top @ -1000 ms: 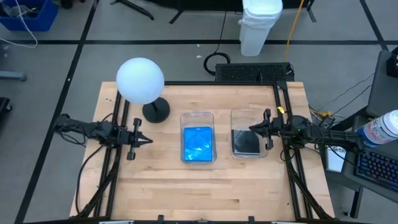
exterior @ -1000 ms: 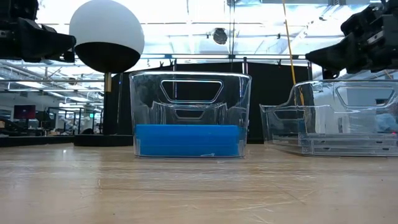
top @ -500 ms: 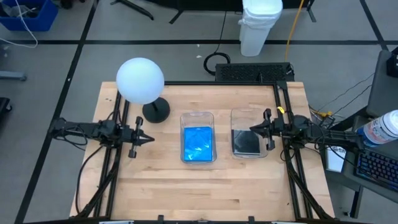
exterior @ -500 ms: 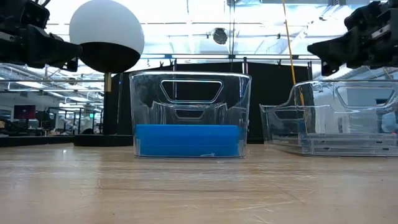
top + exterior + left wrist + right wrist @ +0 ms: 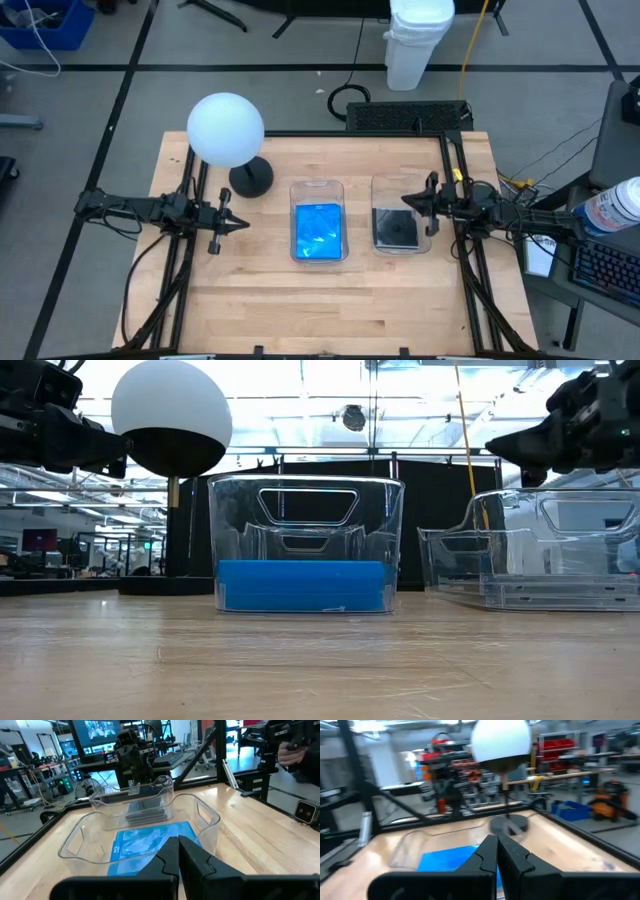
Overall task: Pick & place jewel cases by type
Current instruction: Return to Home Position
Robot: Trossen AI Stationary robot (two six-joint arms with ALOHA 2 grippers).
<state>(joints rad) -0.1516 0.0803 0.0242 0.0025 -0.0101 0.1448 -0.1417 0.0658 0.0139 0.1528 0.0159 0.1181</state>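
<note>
The blue jewel cases point(image 5: 319, 229) lie stacked flat in the left clear bin point(image 5: 317, 187), also seen in the low view point(image 5: 303, 586) and the left wrist view point(image 5: 145, 845). The dark jewel cases point(image 5: 396, 229) lie flat in the right clear bin point(image 5: 399, 183). My left gripper point(image 5: 238, 224) hovers shut to the left of the blue bin, fingertips pointing at it point(image 5: 178, 840). My right gripper point(image 5: 407, 207) hovers shut above the right bin's right side, empty point(image 5: 496, 840).
A lamp with a white globe point(image 5: 225, 128) on a dark round base point(image 5: 250, 179) stands at the table's far left. Bare wooden table point(image 5: 330, 300) spreads along the near side. Black frame rails run down both sides of the table.
My left gripper has moved a little toward the blue bin and dropped slightly. My right gripper has shifted slightly over the right bin. The cases and bins have stayed put.
</note>
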